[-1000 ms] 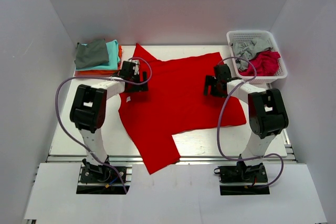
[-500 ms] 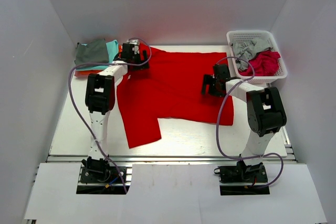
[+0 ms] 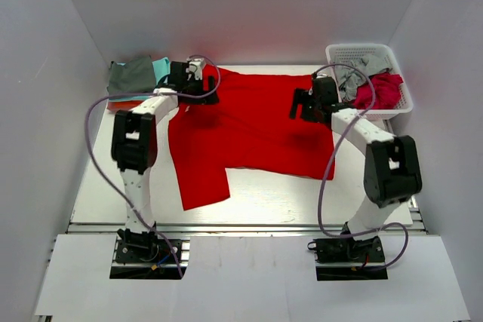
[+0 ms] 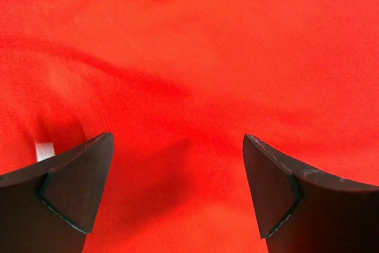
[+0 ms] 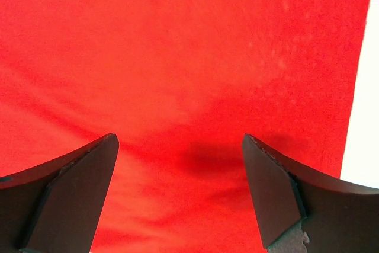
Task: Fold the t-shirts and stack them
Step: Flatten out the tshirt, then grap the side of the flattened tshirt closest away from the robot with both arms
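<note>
1. Bright red short-sleeved cloth t-shirt (image 3: pixel 249 130): it lies spread on your white table (image 3: pixel 272 197), with one flap reaching toward the near edge on the left. It sits under both end effectors, and red cloth fills each wrist view.

2. Left end effector (image 3: pixel 198 90): it is over the shirt's far left corner, just beside the folded stack. Your left arm is stretched well forward. The fingers (image 4: pixel 77 182) stand wide apart with nothing between them. They hang clear of the cloth.

3. Right end effector (image 3: pixel 306 107): it is over the shirt's far right part, near the basket. Your right arm reaches forward with its elbow raised. The fingers (image 5: pixel 71 188) are spread and nothing is held.

4. Folded stack at far left: grey shirt (image 3: pixel 130 77) on top, teal shirt (image 3: pixel 161 69) and orange shirt (image 3: pixel 121 103) beneath.

5. White plastic lattice basket (image 3: pixel 343 52) at far right: it holds a crumpled grey shirt (image 3: pixel 355 73) and a crimson shirt (image 3: pixel 381 90).
</note>
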